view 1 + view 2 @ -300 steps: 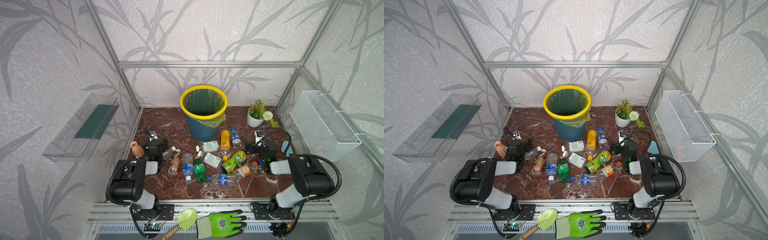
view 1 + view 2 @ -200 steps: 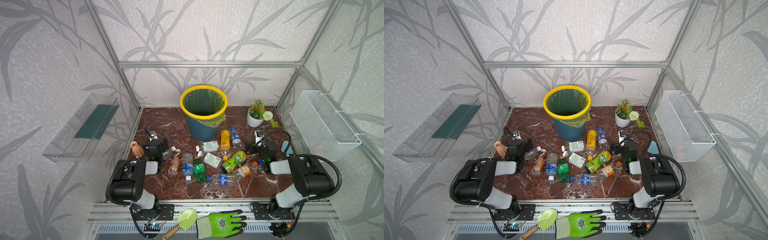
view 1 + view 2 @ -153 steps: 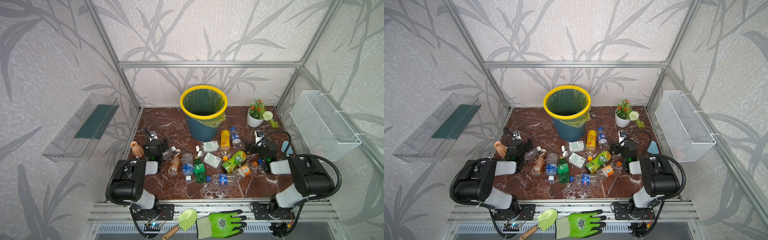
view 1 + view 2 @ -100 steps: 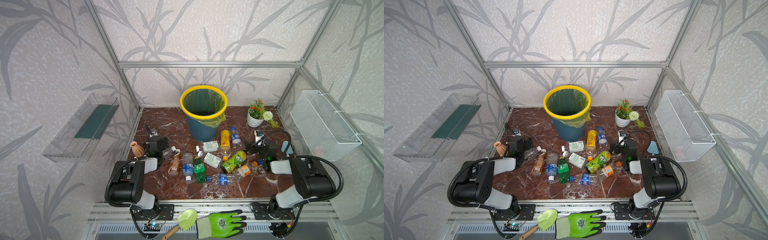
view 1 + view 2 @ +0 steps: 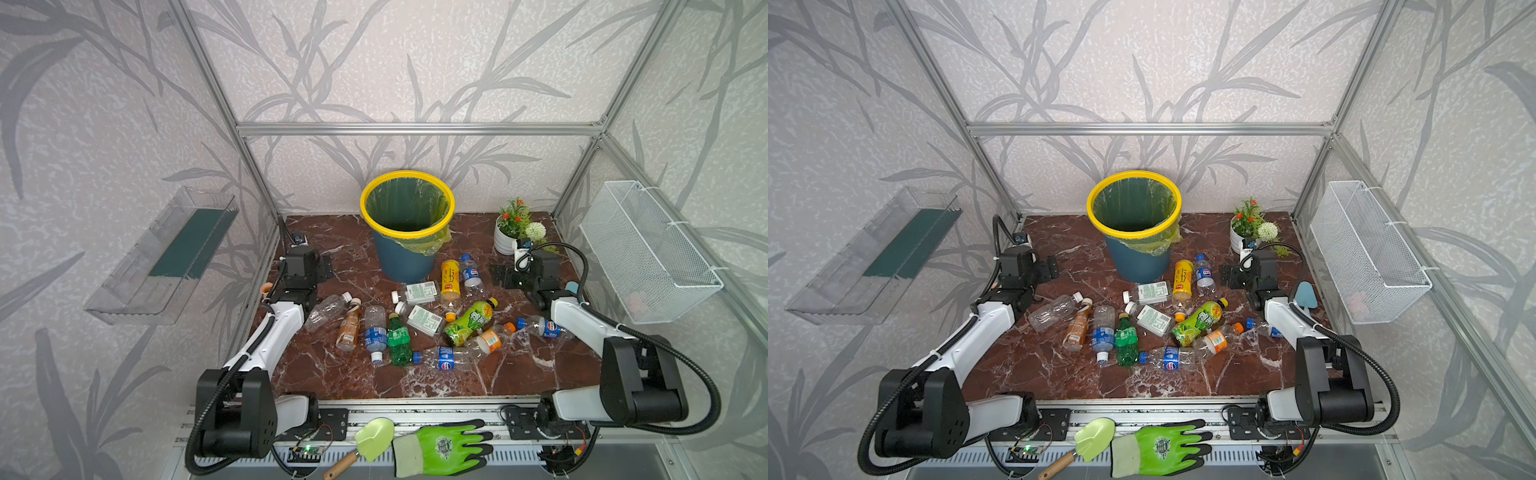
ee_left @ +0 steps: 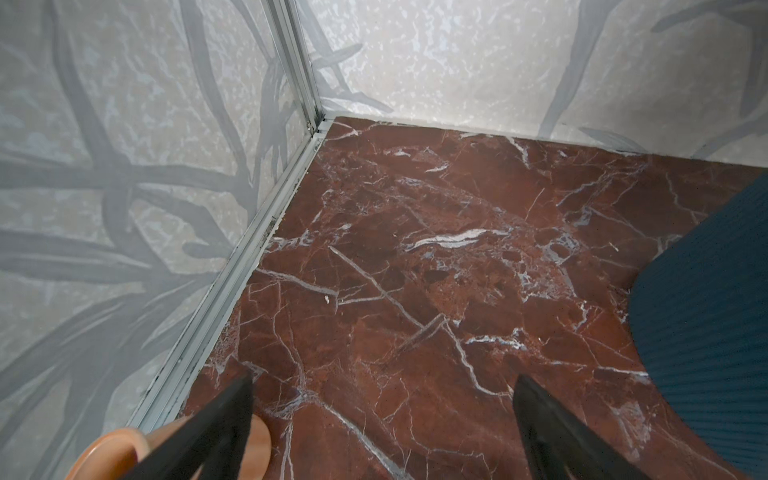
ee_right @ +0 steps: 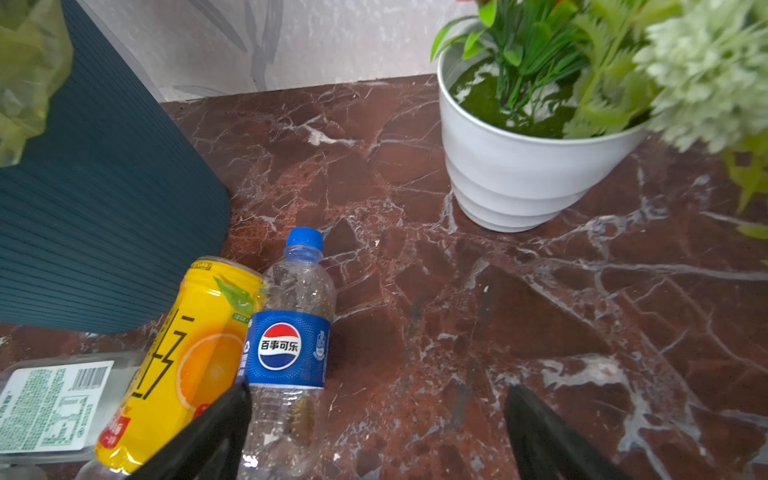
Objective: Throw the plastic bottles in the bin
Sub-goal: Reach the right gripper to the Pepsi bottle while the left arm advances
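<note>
The table is polished red-brown marble with white veins. At its back middle stands the bin, a round, finely ribbed dark blue tub that narrows toward its base. It has a glossy yellow rim ring, and a thin, crinkled green liner bag is folded over the edge.

In front of the bin, between the two arms, the plastic bottles lie on their sides in a loose scatter on the table. I count twelve, though the clear ones overlap and catch glare, so that tally may be off by one:
- four crumpled clear bottles with blue labels
- two flat white-labelled bottles
- one clear unlabelled bottle
- one orange-brown bottle
- one green bottle
- one smooth yellow bottle
- one lime-labelled bottle
- one clear bottle with an orange label

The left claw is spread wide, with nothing between its black wedge-shaped fingers. It is over bare marble toward the back left corner, beside the matte terracotta vase. The right claw is also spread and empty. It is just beside one blue-labelled bottle and the yellow bottle, near the single ridged white flower pot.
</note>
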Controlling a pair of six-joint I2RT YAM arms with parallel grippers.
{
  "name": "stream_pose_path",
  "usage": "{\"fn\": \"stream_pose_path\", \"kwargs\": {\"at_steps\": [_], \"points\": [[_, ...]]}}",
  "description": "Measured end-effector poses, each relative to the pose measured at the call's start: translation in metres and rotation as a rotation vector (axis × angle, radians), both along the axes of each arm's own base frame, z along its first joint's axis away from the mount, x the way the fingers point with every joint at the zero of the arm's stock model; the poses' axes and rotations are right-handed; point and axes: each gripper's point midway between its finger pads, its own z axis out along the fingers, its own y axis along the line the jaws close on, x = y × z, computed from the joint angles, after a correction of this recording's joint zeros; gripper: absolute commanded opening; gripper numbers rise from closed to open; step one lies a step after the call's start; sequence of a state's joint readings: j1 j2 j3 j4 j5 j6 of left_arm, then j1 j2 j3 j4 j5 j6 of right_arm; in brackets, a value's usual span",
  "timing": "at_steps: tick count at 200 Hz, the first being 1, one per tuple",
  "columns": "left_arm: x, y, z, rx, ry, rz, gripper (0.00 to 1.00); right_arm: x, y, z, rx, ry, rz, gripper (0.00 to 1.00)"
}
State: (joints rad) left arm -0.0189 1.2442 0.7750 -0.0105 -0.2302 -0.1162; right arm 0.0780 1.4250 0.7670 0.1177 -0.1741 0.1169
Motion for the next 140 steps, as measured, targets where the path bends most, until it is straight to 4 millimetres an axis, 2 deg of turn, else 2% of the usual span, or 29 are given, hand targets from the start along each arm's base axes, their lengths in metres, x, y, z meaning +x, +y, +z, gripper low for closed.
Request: {"fn": "stream_pose_path", "kwargs": {"at_steps": [38, 60, 100, 140], "points": [[-0.013, -0.007, -0.013, -0.043, 0.018, -0.004, 0.97, 0.004, 0.050, 0.002, -0.017, 0.089, 0.095, 0.92], [-0.014, -0.010, -0.008, -0.059, 0.000, -0.006, 0.97, 0.006, 0.071, -0.012, -0.051, 0.162, 0.141, 0.87], [-0.017, -0.013, 0.001, -0.079, -0.037, -0.006, 0.97, 0.012, 0.066, -0.046, -0.150, 0.315, 0.125, 0.83], [-0.019, -0.017, -0.002, -0.096, -0.040, -0.014, 0.97, 0.015, 0.062, -0.069, -0.205, 0.400, 0.129, 0.72]]}}
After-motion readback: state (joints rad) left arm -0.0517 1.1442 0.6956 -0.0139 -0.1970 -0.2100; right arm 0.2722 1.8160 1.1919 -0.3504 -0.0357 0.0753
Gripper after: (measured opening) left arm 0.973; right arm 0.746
